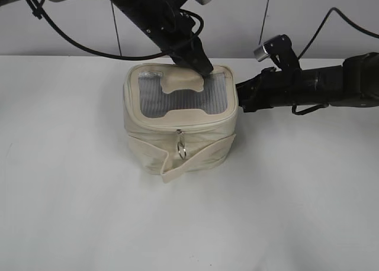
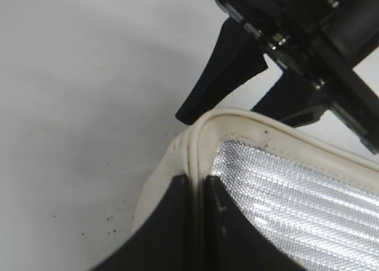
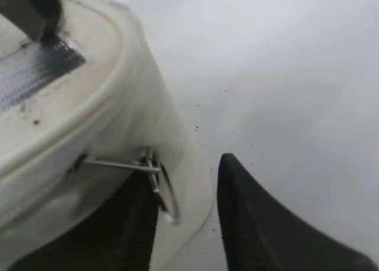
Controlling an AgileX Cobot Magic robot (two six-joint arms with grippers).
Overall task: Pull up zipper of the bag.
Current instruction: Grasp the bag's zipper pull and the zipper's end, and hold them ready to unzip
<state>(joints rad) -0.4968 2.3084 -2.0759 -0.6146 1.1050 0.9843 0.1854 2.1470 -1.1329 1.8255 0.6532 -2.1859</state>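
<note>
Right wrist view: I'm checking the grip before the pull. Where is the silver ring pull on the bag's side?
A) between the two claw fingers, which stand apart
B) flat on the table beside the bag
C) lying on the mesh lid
A: the ring pull hangs on the bag wall, between the right claw's spread fingers.

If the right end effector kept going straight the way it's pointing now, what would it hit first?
Most likely the bag. The right end effector points at its side wall, and a silver ring pull on the zipper already hangs between its fingers. Exact depth is unclear.
</note>
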